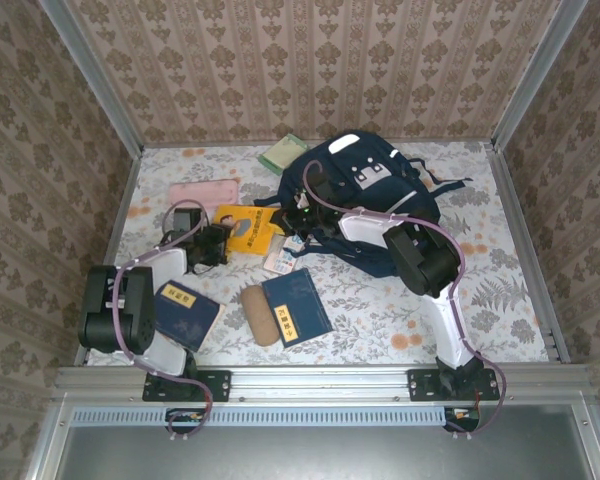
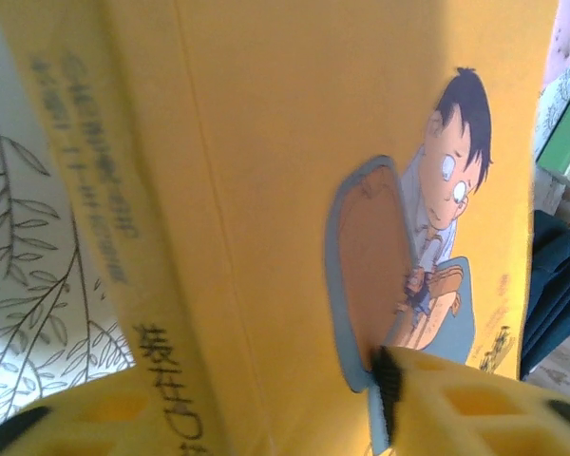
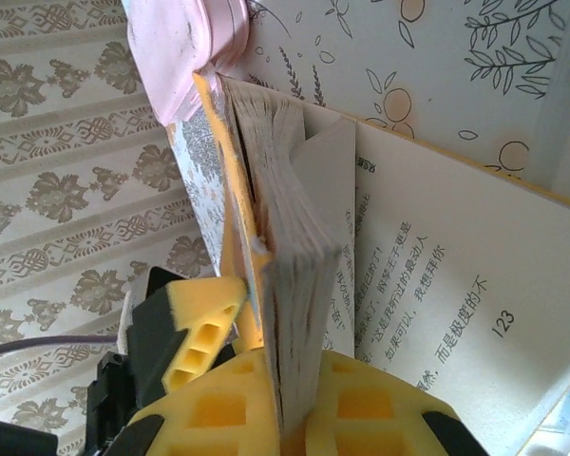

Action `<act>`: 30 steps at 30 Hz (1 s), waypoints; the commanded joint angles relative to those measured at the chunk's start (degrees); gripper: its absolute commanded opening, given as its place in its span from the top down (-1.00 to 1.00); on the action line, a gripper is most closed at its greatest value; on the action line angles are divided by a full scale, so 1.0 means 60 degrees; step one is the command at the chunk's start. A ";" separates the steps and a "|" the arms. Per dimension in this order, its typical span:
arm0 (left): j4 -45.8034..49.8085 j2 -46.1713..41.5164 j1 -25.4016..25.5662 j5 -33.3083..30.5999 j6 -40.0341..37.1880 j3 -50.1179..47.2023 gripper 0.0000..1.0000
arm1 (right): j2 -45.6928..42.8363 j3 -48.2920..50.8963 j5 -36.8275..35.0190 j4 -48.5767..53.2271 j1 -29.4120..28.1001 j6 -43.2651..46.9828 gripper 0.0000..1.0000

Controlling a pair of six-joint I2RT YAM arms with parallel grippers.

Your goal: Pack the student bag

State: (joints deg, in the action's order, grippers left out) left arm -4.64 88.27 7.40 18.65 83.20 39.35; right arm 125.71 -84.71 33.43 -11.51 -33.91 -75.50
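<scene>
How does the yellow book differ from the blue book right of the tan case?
The yellow book is open, pages pinched by the right gripper; the blue book lies closed, untouched. Yellow book's cover shows a cartoon boy; blue book's, a pale label. Both sit outside the student bag.

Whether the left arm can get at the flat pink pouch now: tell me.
Probably yes: the pink pouch lies uncovered just beyond the left gripper, nothing between, though that gripper is busy at the yellow paperback book.
</scene>
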 commanded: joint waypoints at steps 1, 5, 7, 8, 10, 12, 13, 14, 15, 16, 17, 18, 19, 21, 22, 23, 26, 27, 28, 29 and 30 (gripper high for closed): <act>-0.0556 0.0071 0.0226 -0.0346 0.0364 -0.0045 0.21 | -0.0633 0.0209 0.0209 -0.0698 -0.0075 -0.0482 1.00; -0.0075 -0.0464 0.0383 -0.0587 0.0334 -0.0076 0.58 | -0.0979 0.0648 -0.0114 -0.0437 -0.0079 -0.0031 1.00; 0.0341 -0.0994 0.0420 -0.0793 0.0265 -0.0099 0.69 | -0.1359 0.0955 -0.0484 0.0021 -0.0067 0.0360 0.89; 0.0570 -0.1322 0.0429 -0.0933 0.0200 -0.0106 0.75 | -0.1621 0.1120 -0.0665 0.0214 -0.0038 0.0552 0.70; 0.0849 -0.1957 0.0449 -0.1182 0.0049 -0.0100 0.86 | -0.2123 0.1381 -0.1024 0.0660 0.0033 0.0940 0.32; 0.1092 -0.2486 0.0446 -0.1378 -0.0072 -0.0061 0.90 | -0.2722 0.1498 -0.1535 0.1376 0.0082 0.1496 0.02; 0.1111 -0.2742 0.0438 -0.1437 -0.0106 -0.0030 0.94 | -0.3069 0.1520 -0.1819 0.1808 0.0096 0.1829 -0.15; 0.1123 -0.2974 0.0426 -0.1493 -0.0167 0.0013 0.97 | -0.3431 0.1557 -0.2070 0.2152 0.0101 0.2114 -0.31; 0.1144 -0.3147 0.0424 -0.1541 -0.0239 0.0069 1.00 | -0.3728 0.1591 -0.2284 0.2435 0.0100 0.2312 -0.44; 0.1167 -0.3337 0.0423 -0.1583 -0.0298 0.0149 1.00 | -0.4037 0.1661 -0.2455 0.2716 0.0100 0.2463 -0.59; 0.1130 -0.3511 0.0437 -0.1673 -0.0365 0.0225 1.00 | -0.4331 0.1776 -0.2551 0.2855 0.0100 0.2487 -0.75; 0.1077 -0.3655 0.0454 -0.1721 -0.0444 0.0276 1.00 | -0.4544 0.1932 -0.2494 0.2798 0.0107 0.2386 -0.84; 0.0998 -0.3803 0.0480 -0.1806 -0.0477 0.0307 1.00 | -0.4727 0.2175 -0.2307 0.2588 0.0125 0.2100 -0.89; 0.0644 -0.4004 0.0539 -0.1824 -0.0428 0.0270 1.00 | -0.4945 0.2657 -0.1758 0.1816 0.0130 0.1332 -0.96; 0.0385 -0.4096 0.0581 -0.1842 -0.0370 0.0213 1.00 | -0.5018 0.2938 -0.1513 0.1251 0.0129 0.0800 -0.99; 0.0199 -0.4155 0.0610 -0.1849 -0.0309 0.0184 1.00 | -0.5055 0.3166 -0.1337 0.0735 0.0119 0.0355 -0.99; -0.0091 -0.4321 0.0825 -0.1962 -0.0171 0.0256 1.00 | -0.5131 0.3568 -0.1058 -0.0568 0.0072 -0.0719 -0.99; -0.0169 -0.4365 0.0931 -0.2000 -0.0144 0.0305 1.00 | -0.5130 0.3620 -0.1040 -0.0870 0.0044 -0.1012 -0.99; -0.0211 -0.4398 0.1052 -0.2049 -0.0164 0.0378 1.00 | -0.5118 0.3653 -0.1005 -0.1146 -0.0004 -0.1264 -0.99; -0.0208 -0.4434 0.1118 -0.2090 -0.0173 0.0442 1.00 | -0.5097 0.3659 -0.1016 -0.1336 -0.0069 -0.1476 -0.99; -0.0196 -0.4464 0.1213 -0.2130 -0.0163 0.0511 1.00 | -0.5066 0.3655 -0.1029 -0.1556 -0.0165 -0.1695 -0.99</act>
State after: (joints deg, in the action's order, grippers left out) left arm -0.43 63.61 13.41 7.27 81.43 38.94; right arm 95.00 -62.74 25.41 -12.12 -33.71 -78.48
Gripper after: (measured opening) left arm 0.156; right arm 0.996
